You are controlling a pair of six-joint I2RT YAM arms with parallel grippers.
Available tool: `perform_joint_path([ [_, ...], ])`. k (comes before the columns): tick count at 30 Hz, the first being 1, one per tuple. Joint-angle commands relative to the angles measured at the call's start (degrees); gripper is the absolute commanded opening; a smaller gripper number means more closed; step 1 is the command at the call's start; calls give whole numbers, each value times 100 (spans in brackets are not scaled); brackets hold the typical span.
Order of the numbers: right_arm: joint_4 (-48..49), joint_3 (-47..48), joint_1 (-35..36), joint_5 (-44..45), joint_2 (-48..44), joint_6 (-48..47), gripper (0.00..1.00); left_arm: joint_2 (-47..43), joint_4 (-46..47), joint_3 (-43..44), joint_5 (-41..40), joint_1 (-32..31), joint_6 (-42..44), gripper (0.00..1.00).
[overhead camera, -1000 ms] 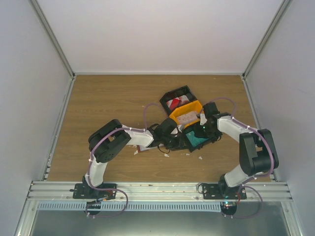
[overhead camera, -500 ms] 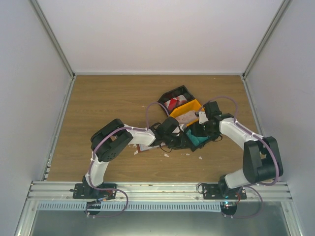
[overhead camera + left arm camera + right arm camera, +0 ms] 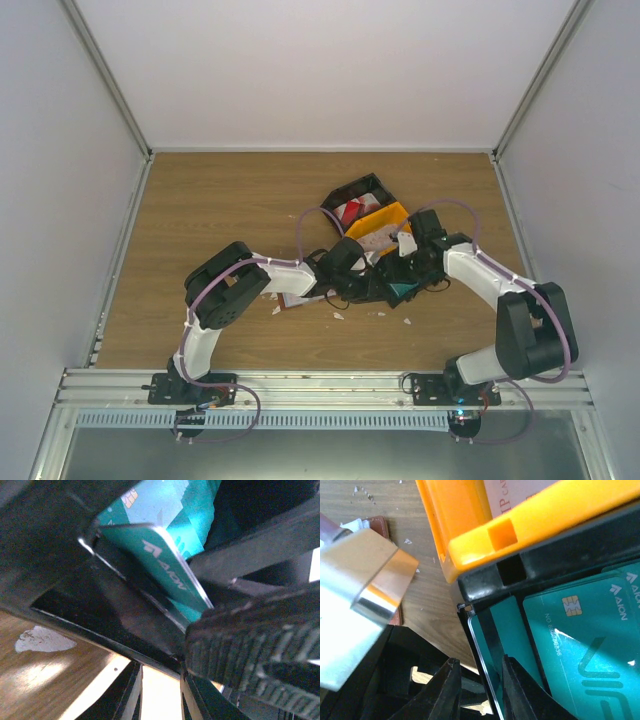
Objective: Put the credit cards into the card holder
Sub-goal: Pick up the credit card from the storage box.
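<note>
Well, as far as I can see, nothing has gone into the wallet yet. It lies on the wooden table outside the bins, up and to the left of my right claw. A blurred bright metal part hides some of it, so I cannot tell whether it is folded open.

The right claw has its fingers apart. They straddle the raised edge of a tilted teal card at the near wall of the black bin. A flat teal card lies chip-up just to the right of those fingers. Above the claw sits the orange bin, with a pale card inside it. From overhead, a red-and-white card rests in the far bin, well beyond both claws.

My left claw is at the outer edge of the same black bin. A teal card on edge, which I take to be the same tilted one, runs right up to the right claw's ribbed pad. I cannot tell whether that claw is pinching the card or only propping it up.

By my reckoning the job is barely begun. One card is half levered up, and every card has yet to travel to the wallet.
</note>
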Motion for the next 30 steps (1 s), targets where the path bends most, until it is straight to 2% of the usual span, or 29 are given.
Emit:
perform_joint_path([
  [1,-77,-139,71,-124,-2,27,24,-69,40,-44,-335,-35,108,24],
  [5,33,-182,93,-287,40,91,20,-319,48,-208,-508,-29,124,25],
  [9,85,-188,104,-324,81,99,19,-524,-1,-350,-704,-26,126,25],
  [18,132,-147,235,61,320,-84,35,-924,-143,-577,-1170,-27,175,26],
  [30,-42,134,514,-96,310,-143,35,-989,-227,-591,-1287,-7,201,26],
])
